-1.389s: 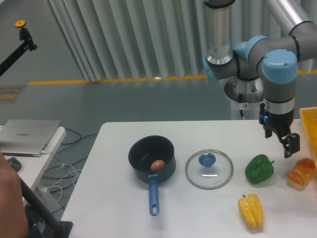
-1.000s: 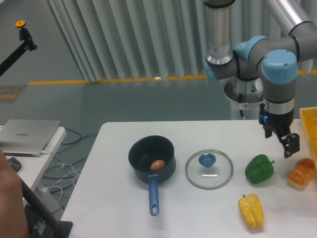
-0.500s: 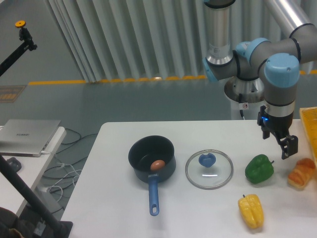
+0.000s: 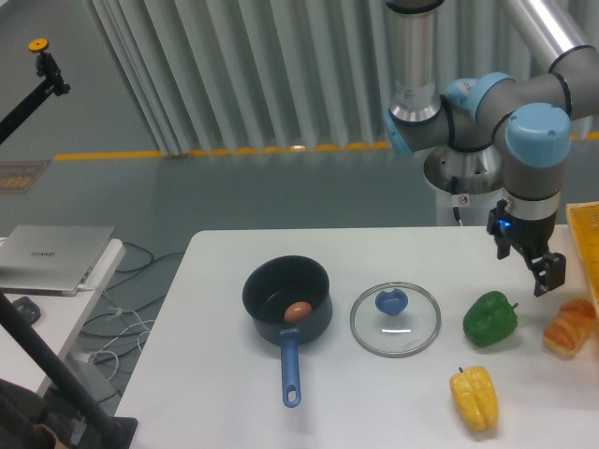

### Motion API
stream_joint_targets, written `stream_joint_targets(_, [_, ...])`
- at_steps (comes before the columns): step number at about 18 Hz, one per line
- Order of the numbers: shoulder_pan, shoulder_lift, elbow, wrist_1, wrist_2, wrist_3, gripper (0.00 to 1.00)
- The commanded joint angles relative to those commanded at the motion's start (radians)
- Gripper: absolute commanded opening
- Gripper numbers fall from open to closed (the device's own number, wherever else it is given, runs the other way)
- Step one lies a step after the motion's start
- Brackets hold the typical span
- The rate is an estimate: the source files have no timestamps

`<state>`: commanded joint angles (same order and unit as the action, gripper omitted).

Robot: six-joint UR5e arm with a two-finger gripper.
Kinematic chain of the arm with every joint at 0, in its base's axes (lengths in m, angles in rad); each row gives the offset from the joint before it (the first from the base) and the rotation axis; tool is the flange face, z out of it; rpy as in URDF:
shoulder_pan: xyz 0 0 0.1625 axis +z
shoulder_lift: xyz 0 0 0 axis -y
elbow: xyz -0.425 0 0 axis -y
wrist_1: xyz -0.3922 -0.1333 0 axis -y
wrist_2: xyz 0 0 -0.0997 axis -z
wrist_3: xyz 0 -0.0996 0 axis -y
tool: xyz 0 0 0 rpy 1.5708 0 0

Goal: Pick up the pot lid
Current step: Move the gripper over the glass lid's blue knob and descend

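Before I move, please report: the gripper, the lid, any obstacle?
Gripper open, holding nothing. Pot lid on table, blue knob up. Nothing on lid; green pepper beside it, gripper side.

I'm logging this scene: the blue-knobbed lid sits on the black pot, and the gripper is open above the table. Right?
The blue-knobbed lid is not on the black pot: the camera view shows it lying on the table beside the pot. The gripper is indeed open above the table.
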<state>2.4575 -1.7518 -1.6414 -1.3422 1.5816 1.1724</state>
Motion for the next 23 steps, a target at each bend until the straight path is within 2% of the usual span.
stream_joint_targets(5, [-0.018, 0.005, 0.011, -0.002, 0.008, -0.048, 1.00])
stream_joint_targets(10, [-0.119, 0.017, 0.011, 0.002, 0.002, -0.232, 1.00])
stream_joint_targets(15, [-0.208, 0.014, -0.003, -0.002, -0.002, -0.318, 1.00])
stream_joint_targets(18, [-0.273, 0.002, -0.006, 0.012, -0.003, -0.462, 1.00])
stream_joint_targets(20, [-0.310, -0.006, -0.035, 0.052, -0.002, -0.481, 1.00])
stream_joint_targets(23, [-0.339, -0.002, -0.083, 0.144, 0.000, -0.479, 1.00])
